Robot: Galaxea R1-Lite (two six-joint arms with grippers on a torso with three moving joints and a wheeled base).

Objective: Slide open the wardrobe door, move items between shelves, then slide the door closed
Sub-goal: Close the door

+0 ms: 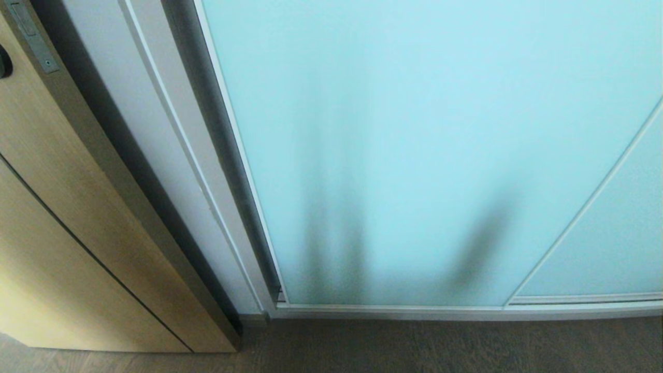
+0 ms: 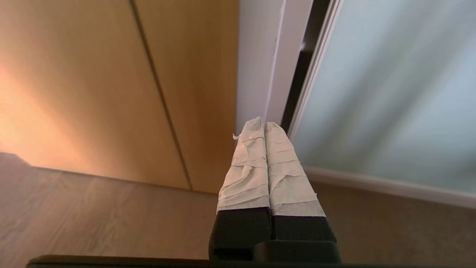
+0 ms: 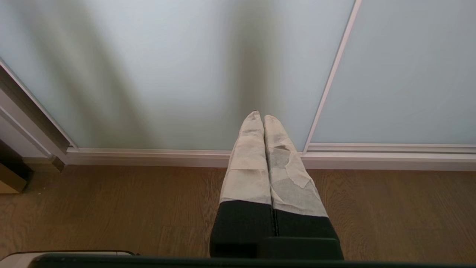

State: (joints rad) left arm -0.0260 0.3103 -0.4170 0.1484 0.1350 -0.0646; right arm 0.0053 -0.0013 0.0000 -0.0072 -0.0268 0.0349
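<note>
The sliding wardrobe door (image 1: 414, 145) is a frosted pale-blue glass panel in a slim silver-white frame, and it stands slightly ajar across the wardrobe; it also fills the right of the left wrist view (image 2: 390, 93) and the back of the right wrist view (image 3: 167, 67). The items and the shelves are hidden behind it. My left gripper (image 2: 264, 124) is shut and empty, pointing at the white jamb beside the door's frame edge. My right gripper (image 3: 259, 117) is shut and empty, low over the floor, facing the door's lower part. Neither arm shows in the head view.
A tan wood door (image 1: 62, 207) with a black lever handle (image 1: 4, 62) stands to the left of the white jamb (image 1: 171, 134). A second frosted panel (image 1: 611, 233) overlaps at the right. The bottom track (image 1: 414, 311) meets a wood-look floor (image 3: 111, 208).
</note>
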